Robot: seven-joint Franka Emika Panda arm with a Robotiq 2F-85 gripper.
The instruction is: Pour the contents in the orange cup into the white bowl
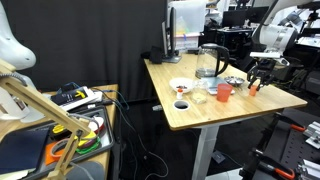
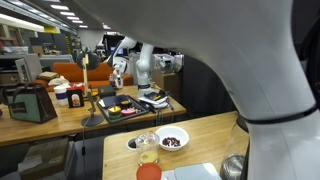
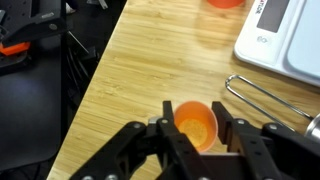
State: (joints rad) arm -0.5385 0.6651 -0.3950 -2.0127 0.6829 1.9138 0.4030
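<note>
1. The white robot arm (image 1: 272,38) bends down over one end of the light wooden table (image 1: 200,118), with its black claw (image 3: 195,120) low at the surface.
2. The claw pinches the small bright-orange plastic cup (image 3: 196,128), upright near the table's edge.
3. The wide shallow white bowl (image 1: 180,86) sits well apart, toward the opposite end.

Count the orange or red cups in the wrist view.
2: the orange cup gripped in the tool; a redder cup at the top edge. Others may be out of frame.
</note>
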